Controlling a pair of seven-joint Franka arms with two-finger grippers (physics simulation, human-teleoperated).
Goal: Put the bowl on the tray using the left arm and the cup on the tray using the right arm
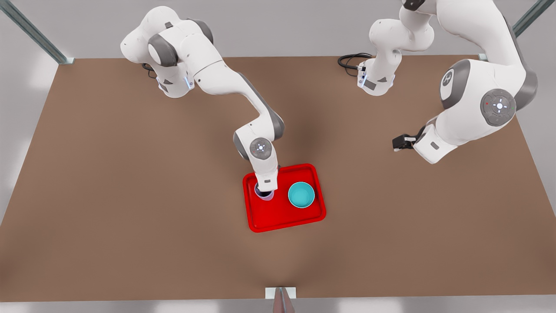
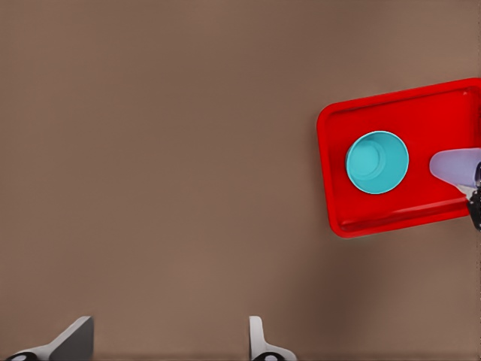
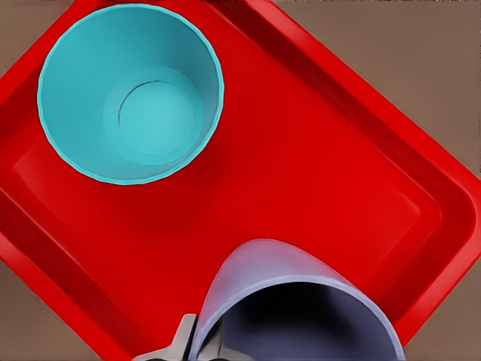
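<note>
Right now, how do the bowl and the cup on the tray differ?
The bowl is teal and wide; the cup is pale lavender and narrower. The bowl stands free, while the right gripper is at the cup's rim. The left gripper waits aside. Only the bowl rests upright on the red tray.

Teal bowl [image 1: 301, 194], lavender cup [image 1: 264, 194] tilted, side by side on red tray [image 1: 284, 217].

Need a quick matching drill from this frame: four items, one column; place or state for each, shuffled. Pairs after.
1. teal round bowl
2. lavender tapered cup
3. left gripper
4. flat red rectangular tray

A. away from the tray, above bare table
B. at the right gripper, over the tray
C. on the brown table
D. standing free on the tray

Pairs: 1-D, 2-B, 3-A, 4-C
</note>
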